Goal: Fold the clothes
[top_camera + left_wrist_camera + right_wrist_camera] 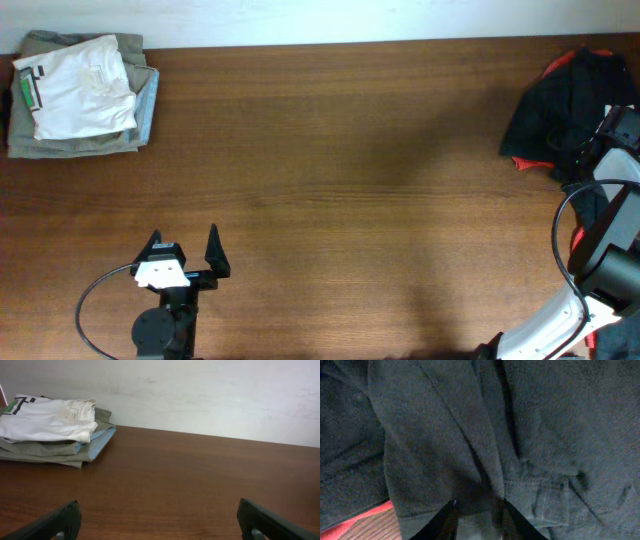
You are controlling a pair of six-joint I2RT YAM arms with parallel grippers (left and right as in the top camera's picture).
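There's the right gripper (479, 510) pinching a ridge of the black T-shirt (545, 105), heaped over the red T-shirt (522, 161) at the far right edge of the table (350, 200) (likely to drag it onto open wood for spreading), while the left gripper (183, 238) hangs splayed wide, holding nothing.
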